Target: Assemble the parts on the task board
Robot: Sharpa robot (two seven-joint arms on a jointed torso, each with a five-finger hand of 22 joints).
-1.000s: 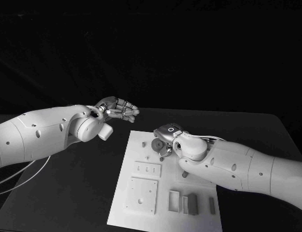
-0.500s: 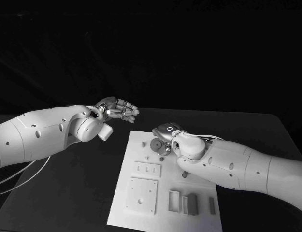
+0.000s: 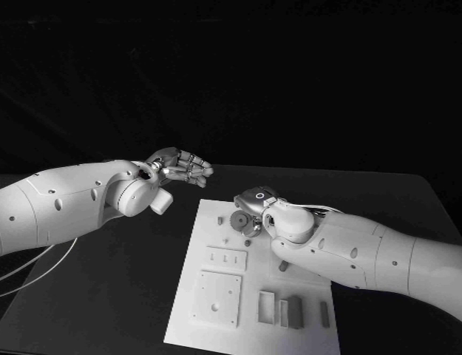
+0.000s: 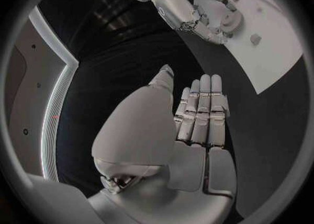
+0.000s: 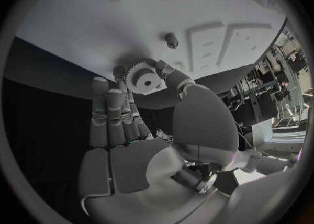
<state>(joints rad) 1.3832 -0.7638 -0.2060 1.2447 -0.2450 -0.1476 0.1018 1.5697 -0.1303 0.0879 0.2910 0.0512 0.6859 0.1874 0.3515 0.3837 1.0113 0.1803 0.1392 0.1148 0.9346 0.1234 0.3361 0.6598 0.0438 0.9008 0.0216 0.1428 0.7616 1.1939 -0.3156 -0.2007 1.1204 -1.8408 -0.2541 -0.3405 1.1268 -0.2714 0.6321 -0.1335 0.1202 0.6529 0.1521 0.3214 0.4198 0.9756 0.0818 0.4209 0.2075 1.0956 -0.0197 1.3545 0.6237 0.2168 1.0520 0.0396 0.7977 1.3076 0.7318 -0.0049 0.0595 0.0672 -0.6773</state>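
Pinching a toothed gear (image 5: 144, 80) between its fingers (image 5: 108, 116), the right hand (image 3: 254, 214) worked near the task board's (image 3: 305, 307) far edge, left hand (image 3: 177, 168) held empty over the surface (image 3: 103, 296), fingers straight and together.

White task board (image 3: 307, 222) on a black table (image 3: 114, 296) (grey gear (image 5: 145, 81)).

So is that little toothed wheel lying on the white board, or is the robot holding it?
Held. The right hand pinches the gear between its fingertips above the task board.
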